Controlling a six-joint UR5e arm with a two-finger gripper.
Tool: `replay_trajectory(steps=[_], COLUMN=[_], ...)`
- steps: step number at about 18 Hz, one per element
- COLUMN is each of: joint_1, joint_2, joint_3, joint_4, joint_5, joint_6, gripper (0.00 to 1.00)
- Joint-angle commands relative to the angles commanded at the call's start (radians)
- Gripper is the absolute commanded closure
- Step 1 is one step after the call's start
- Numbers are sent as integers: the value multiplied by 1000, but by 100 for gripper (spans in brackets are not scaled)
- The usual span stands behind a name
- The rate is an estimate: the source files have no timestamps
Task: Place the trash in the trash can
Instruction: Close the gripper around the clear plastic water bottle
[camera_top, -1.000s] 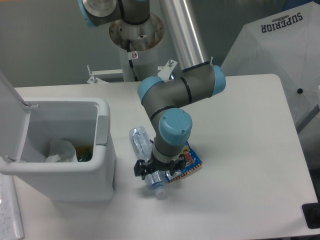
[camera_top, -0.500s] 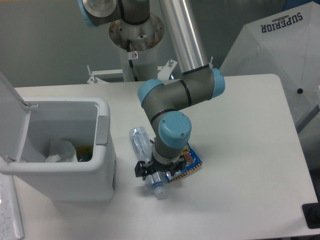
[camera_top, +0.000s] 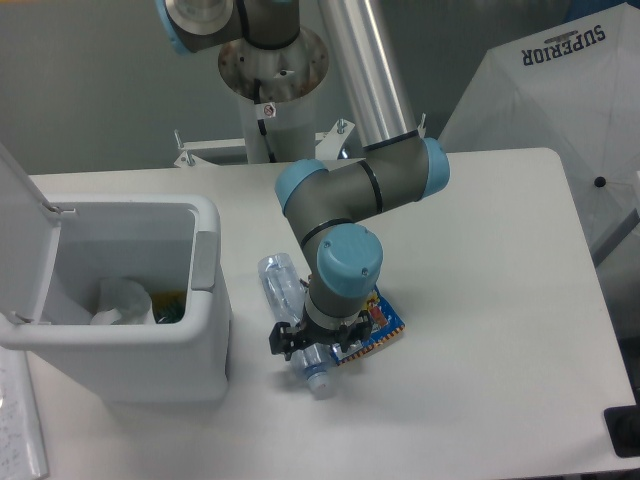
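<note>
Tool: the tool (camera_top: 312, 347) is low over the neck end of the bottle, its fingers on either side; whether they grip it I cannot tell.
Bottle: the clear bottle (camera_top: 284, 285) lies on the tabletop (camera_top: 480, 280), cap end toward the camera, just beside the bin.
Packet: the blue snack packet (camera_top: 382, 322) lies flat, partly under the wrist.
Bin: the white trash can (camera_top: 190, 340) stands at left, lid up, with crumpled waste inside.
</note>
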Motion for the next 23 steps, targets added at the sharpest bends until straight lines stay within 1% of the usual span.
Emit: replay_trajectory(steps=[4, 5, 8, 10, 12, 15, 17, 18, 22, 23], joint_1=[0, 0, 0, -3, -5, -5, -5, -5, -5, -5], joint_2=[0, 0, -2, -2, -2, -2, -2, -2, 2, 3], joint_3=[0, 2, 3, 5, 3, 3, 3, 5, 3, 6], joint_4=[0, -2, -2, -2, 0, 0, 0, 0, 0, 0], joint_5=[0, 0, 0, 0, -2, -2, -2, -2, -2, -2], joint_6=[2, 2, 2, 2, 2, 3, 6, 6, 9, 9], gripper=[0, 2, 16, 22, 23, 28, 30, 34, 38, 41])
